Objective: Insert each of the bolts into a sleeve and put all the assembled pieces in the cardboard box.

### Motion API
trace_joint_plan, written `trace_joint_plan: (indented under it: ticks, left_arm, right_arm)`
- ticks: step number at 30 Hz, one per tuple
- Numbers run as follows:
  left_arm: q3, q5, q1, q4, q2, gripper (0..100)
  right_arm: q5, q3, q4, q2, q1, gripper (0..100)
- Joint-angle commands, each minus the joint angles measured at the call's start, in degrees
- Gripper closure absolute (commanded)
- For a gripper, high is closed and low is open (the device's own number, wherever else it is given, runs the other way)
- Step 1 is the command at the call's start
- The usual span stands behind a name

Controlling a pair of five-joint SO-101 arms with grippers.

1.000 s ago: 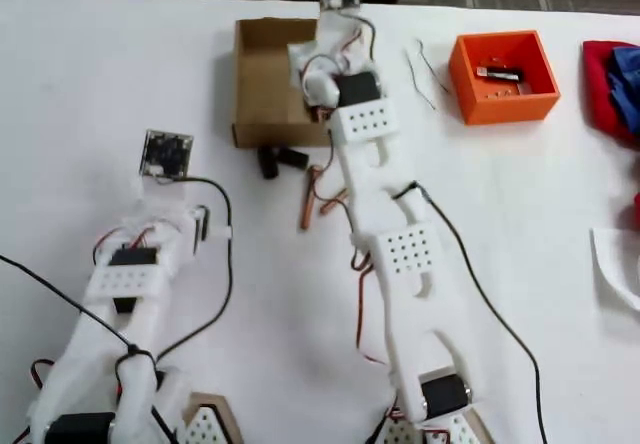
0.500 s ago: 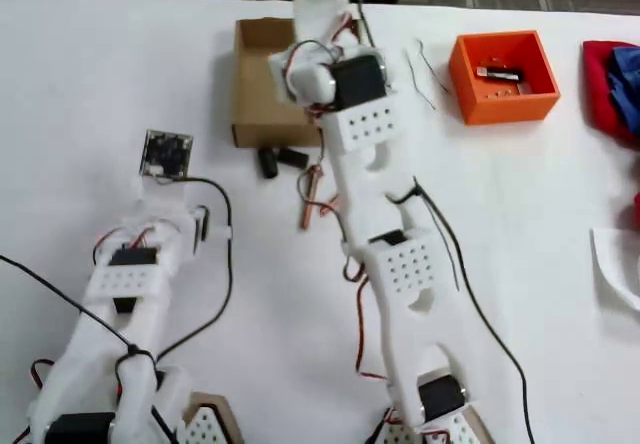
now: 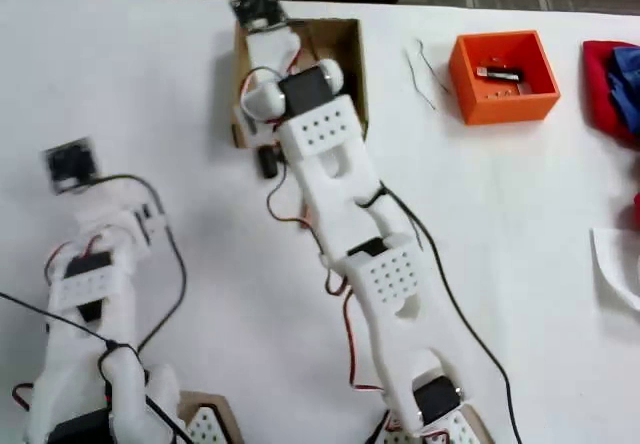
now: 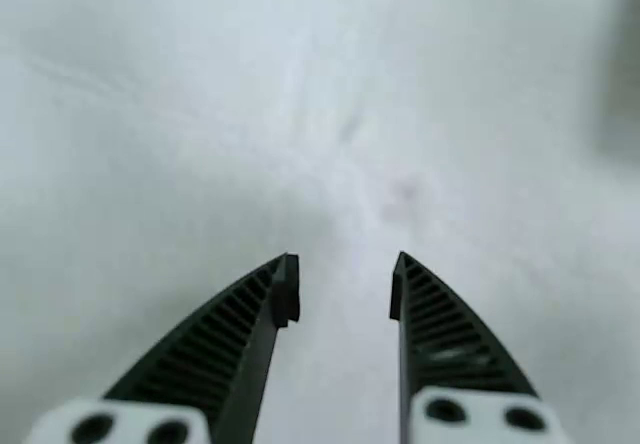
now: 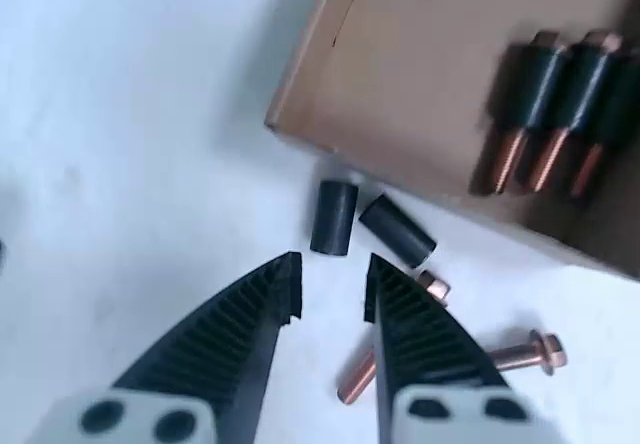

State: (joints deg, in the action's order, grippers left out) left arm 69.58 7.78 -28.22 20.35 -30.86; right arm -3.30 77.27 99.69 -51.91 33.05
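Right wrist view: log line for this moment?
right pincer open by two loose sleeves | two loose bolts | box holds three assembled pieces | left pincer open

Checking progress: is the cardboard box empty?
No, three sleeved bolts lie inside the box.

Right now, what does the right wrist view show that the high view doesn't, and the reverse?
Right wrist view adds: three assembled pieces lying in the cardboard box, two loose bolts on the table, and the right gripper with its fingers open. High view adds: the orange bin, a thin wire, and red and blue cloth. Both: the cardboard box and a black sleeve beside it.
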Motion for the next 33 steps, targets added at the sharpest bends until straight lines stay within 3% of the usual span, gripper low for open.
trace_joint_plan:
  ticks: [1,9,17,33]
  left_arm:
    - [-2.1,1.7,-2.1,-0.9,-1.1,83]
    - [-2.1,1.6,-2.0,-1.0,-1.1,83]
    - [-2.1,1.6,-1.9,-1.0,-0.9,83]
    - [-2.1,1.6,-1.9,-1.0,-0.8,83]
  right_arm:
    - [-1.4,-4.7,-2.4,2.1,0.7,89.8]
    - [-2.9,-18.6,-12.2,2.1,1.1,89.7]
    - [-2.8,-22.9,-18.1,2.0,2.0,89.6]
    - [-0.4,-16.0,-20.7,-9.5,1.6,89.6]
